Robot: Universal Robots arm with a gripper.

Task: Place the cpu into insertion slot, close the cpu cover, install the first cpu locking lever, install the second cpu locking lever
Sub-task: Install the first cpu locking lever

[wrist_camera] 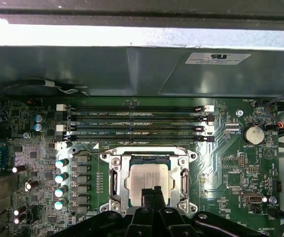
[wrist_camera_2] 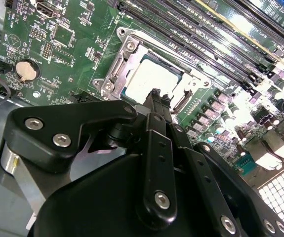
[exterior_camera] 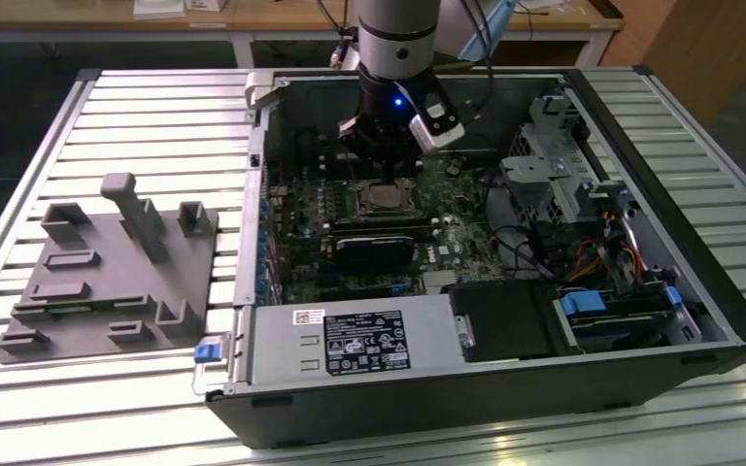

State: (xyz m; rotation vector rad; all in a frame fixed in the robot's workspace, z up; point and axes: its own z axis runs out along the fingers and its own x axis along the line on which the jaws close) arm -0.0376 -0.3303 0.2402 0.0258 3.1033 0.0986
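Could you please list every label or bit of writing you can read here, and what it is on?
Black label on the power supply: print too small to read.
White sticker on the case wall: not legible.
White lettering beside the memory slots: too small to read.
Nothing can be quoted reliably.

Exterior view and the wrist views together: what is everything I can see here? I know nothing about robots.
table: one, silver slatted, under everything.
fixture: one, grey, on table, exterior view's left of case.
computer case: one, black, open, on table.
power supply: one, grey, case's near wall.
motherboard: one, green, inside case.
memory slots: four, black, beside the cpu.
coin battery: one, silver, on motherboard.
cpu: one, pale silver, mid-motherboard.
cpu cover: one, silver, framing the cpu.
gripper: one, black, shut, over the cpu.
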